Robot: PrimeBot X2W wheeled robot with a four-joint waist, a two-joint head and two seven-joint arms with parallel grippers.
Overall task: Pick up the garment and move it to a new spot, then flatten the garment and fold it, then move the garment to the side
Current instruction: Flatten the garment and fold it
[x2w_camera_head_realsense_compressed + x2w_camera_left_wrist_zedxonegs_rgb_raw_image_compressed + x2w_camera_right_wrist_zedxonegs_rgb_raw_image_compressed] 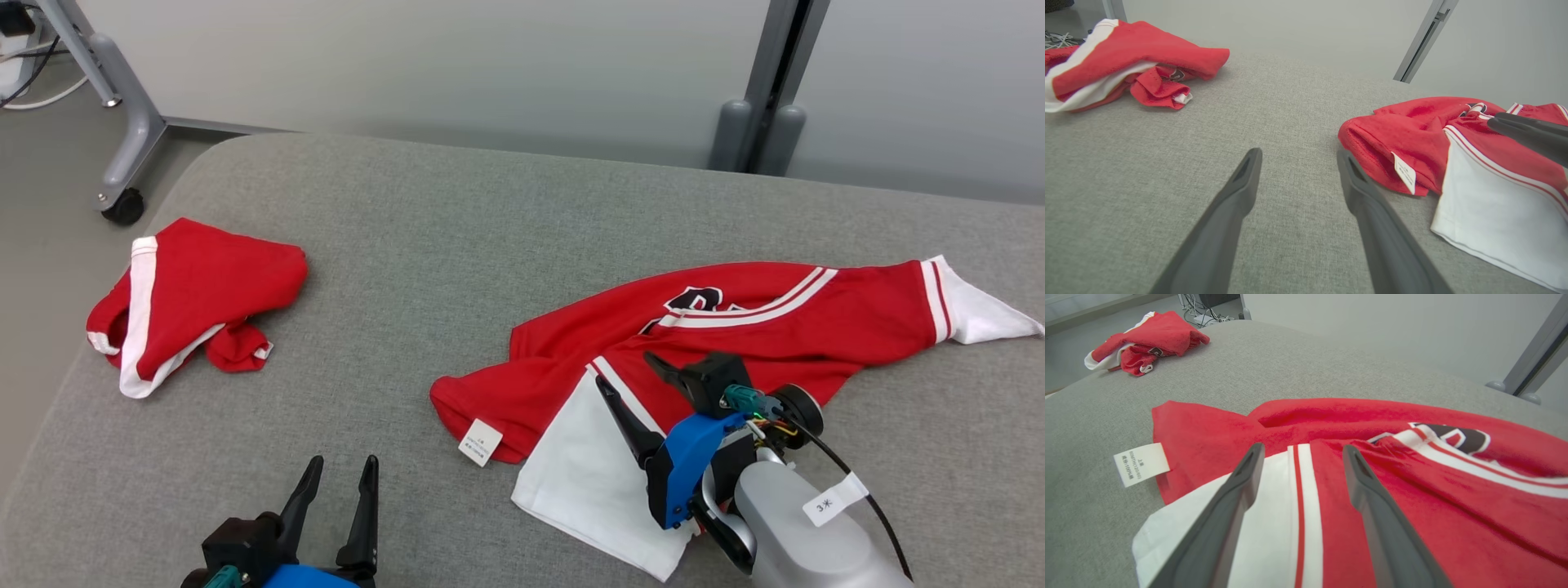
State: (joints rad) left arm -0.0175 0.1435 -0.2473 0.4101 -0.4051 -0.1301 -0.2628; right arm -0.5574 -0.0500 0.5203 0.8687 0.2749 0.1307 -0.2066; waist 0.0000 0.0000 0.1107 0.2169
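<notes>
The jersey [735, 327] lies rumpled across the counter's [457, 245] right half. Its body is creased and folded on itself, one white sleeve [588, 482] spreads toward the counter's near edge and the other points to the counter's right edge. A label [480, 442] sticks out from the hem on the side facing the counter's middle.

The right claw [624, 369] is released, jaws spread wide, and sits low over the striped seam where the near sleeve meets the red body. Whether its tips touch the cloth I cannot tell. The left claw [343, 464] is also released and holds nothing. It hangs over bare counter by the near edge, just short of the hem.

A second red garment [188, 302] sits bunched near the counter's left edge, well apart from both claws.

The step in hand looks like flipping the near sleeve up over the body. The risks come from how the cloth lies:
- The seam sits on stacked layers, so a shallow pinch may take only the sleeve's top layer and let the rest drag or slip free.
- A deep pinch may trap several layers and keep the folds, making the flattening harder.
- Lifting with one claw would let the jersey hang twisted.
- A sideways carry toward the counter's left could sweep it into the second garment.
</notes>
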